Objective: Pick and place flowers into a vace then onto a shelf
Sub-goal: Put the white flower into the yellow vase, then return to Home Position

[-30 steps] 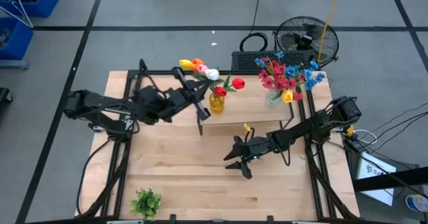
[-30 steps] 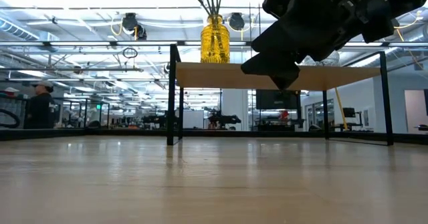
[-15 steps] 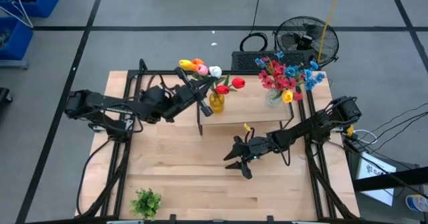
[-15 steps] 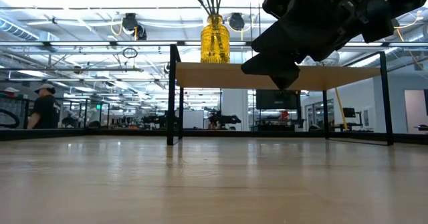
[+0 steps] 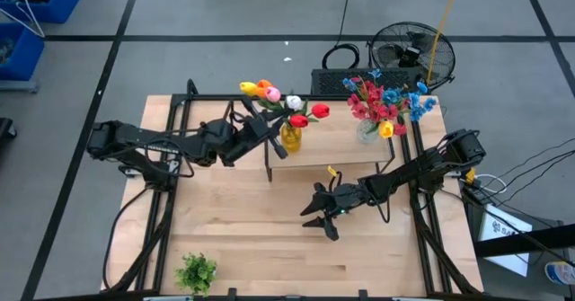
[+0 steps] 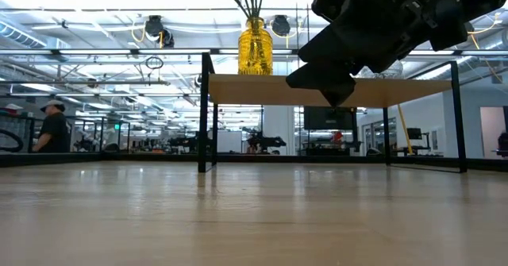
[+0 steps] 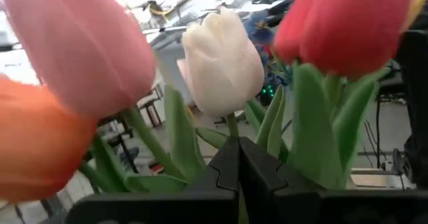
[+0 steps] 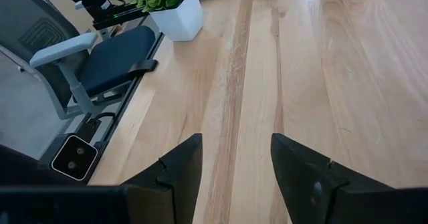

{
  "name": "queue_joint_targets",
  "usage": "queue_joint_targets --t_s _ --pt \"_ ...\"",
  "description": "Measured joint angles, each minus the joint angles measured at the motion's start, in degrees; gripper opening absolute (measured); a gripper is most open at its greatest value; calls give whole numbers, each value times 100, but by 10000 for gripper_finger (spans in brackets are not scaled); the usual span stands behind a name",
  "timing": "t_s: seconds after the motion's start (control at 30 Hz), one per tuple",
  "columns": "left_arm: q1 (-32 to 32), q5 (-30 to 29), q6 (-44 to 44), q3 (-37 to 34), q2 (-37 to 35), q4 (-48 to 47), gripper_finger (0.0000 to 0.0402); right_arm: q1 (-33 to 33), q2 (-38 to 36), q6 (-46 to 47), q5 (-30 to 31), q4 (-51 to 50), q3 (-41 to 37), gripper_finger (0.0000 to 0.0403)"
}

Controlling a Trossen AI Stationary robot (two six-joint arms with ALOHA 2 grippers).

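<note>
Look down from the high view first. Your left gripper is at the left end of the shelf, at about 11 o'clock from the table's middle. It is pinching a white tulip by its stem. The stem goes down toward the yellow vase, which stands on the shelf's left end. Two red tulips lean out of the vase toward 3 o'clock.

The left wrist view shows what the high view cannot: the two fingers pressed together on a green stem, with a white tulip right above them, a pink one and an orange one on one side, and red ones on the other.

The low view shows the vase up on the shelf, with green leaves sticking out the top. The blooms are cut off there.

Your right gripper hangs over the table's middle, in front of the shelf, with its fingers spread and holding nothing. The right wrist view shows bare wood between them. In the low view, this arm blocks the shelf's right part.

A second vase of red and blue flowers stands at the shelf's right end, at 1 o'clock. A small green plant sits at 7 o'clock. A fan is on the floor behind the table. A person stands far back in the room.
</note>
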Motion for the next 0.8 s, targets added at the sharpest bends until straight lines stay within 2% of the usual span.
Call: queue_joint_targets --t_s 0.13,0.4,0.5,0.63,0.8 --pt "0 -78 -214 0 -2 -83 30 1 0 0 0 0 0 169" --pt "-67 -82 -394 0 -2 -276 125 0 0 0 0 0 0 169" --pt "-148 -101 -118 49 -2 -269 152 1 0 0 0 0 0 169" --pt "-300 -439 328 136 -2 -268 170 0 0 0 0 0 0 169" --pt "-450 -897 593 146 -13 -273 172 0 0 0 0 0 0 169"
